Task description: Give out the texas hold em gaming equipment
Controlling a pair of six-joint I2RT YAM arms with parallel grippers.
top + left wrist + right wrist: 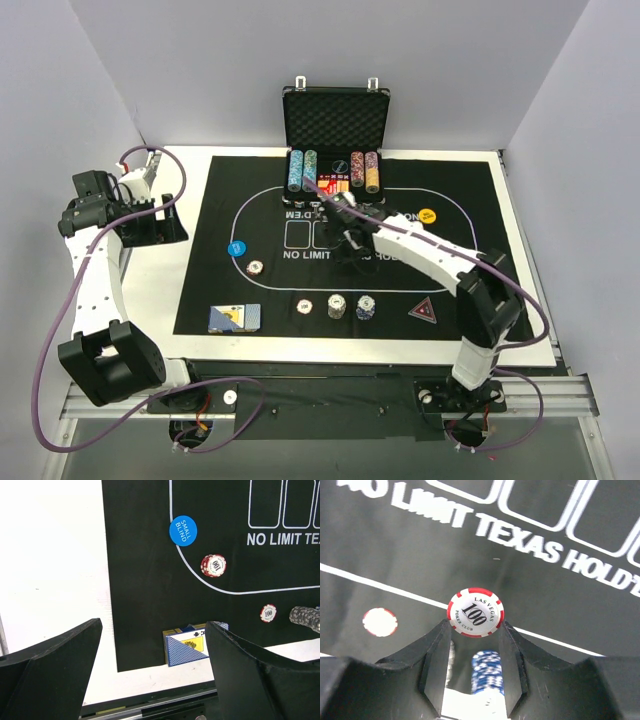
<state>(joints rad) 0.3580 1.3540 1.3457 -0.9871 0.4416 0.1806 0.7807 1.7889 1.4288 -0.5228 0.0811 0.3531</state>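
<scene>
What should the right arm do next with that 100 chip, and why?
Probably shift clear of the blue chip stack, lower, then open. The right gripper is shut on the red-and-white 100 chip, seemingly above the black mat, and that stack shows between the fingers, right under the chip.

A robotics lab cell is shown: white table (522, 250) walled by plain panels (330, 50), aluminium rail (572, 402) at 6 o'clock.
</scene>
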